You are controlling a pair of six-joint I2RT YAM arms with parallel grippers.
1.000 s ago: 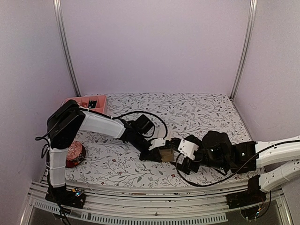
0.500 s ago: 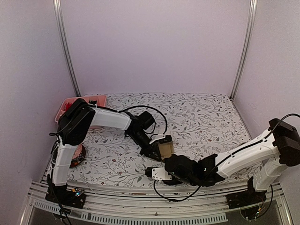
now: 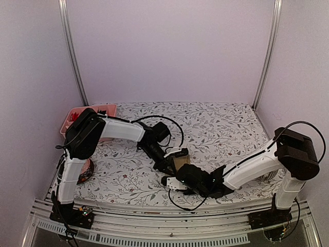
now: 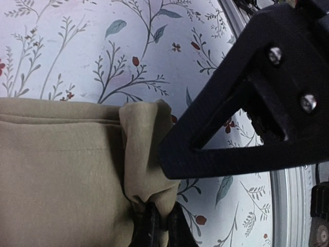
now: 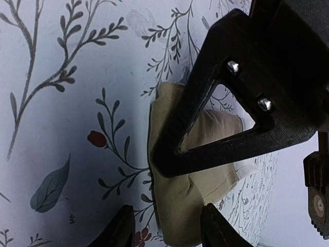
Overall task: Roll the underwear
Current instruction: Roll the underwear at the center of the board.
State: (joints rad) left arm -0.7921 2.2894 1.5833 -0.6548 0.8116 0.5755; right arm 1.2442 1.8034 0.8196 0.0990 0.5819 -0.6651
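basket [image 3: 105, 107]: pink, at the far-left corner of the counter [image 3: 226, 128], partly behind the left arm [image 3: 121, 131].
bowl [image 3: 84, 172]: red, at the left edge.
left hand [image 4: 154, 229]: closed, pinching a fold of the tan underwear [image 4: 61, 170].
tan underwear: bundled mid-counter, toward the near edge, between both hands.
right hand [image 5: 167, 231]: half open, fingers either side of the bundle's end, one finger clear of the cloth.

The underwear [image 3: 180, 162] lies on the table [image 3: 226, 128], front-centre; a bin [image 3: 105, 110] sits far-left, a bowl [image 3: 82, 172] before it.
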